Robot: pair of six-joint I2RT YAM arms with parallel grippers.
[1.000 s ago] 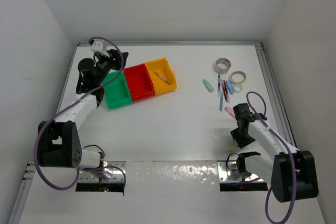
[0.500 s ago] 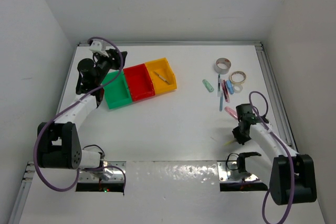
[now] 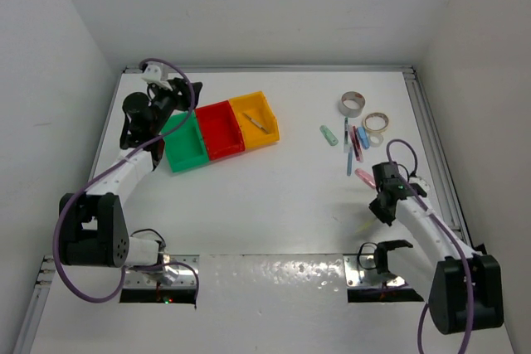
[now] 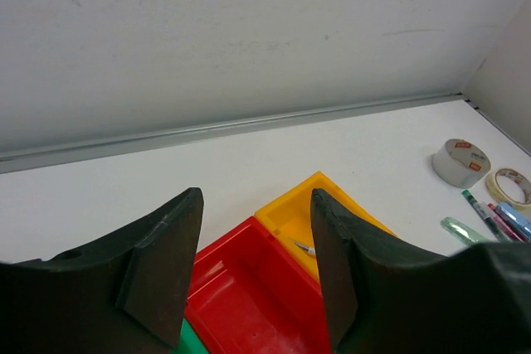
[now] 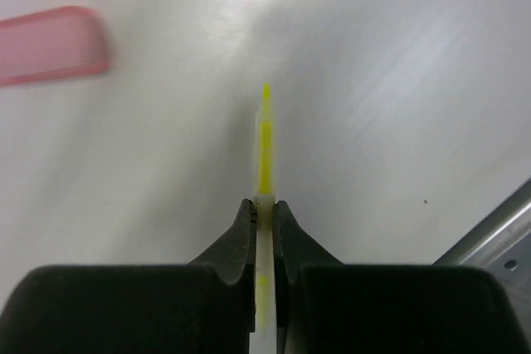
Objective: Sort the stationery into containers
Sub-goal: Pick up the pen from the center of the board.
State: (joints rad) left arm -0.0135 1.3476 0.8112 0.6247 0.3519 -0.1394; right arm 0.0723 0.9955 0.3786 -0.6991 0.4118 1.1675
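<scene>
While the right gripper (image 5: 264,205), clamped on a thin yellow-and-white pen (image 5: 265,134), hangs over the white table (image 3: 274,196), sorting appears barely begun: one small pale stick (image 3: 260,124) lies in the yellow plastic bin (image 3: 270,112); tape rolls, pens and coloured sticks (image 3: 357,137) lie unsorted at far right. Left gripper (image 4: 255,205), jaws apart, overlooks the bin row (image 4: 257,288).

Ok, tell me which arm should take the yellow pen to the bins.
Right: the right fingers are shut on the yellow pen. The left fingers hang open by the bins, empty.
</scene>
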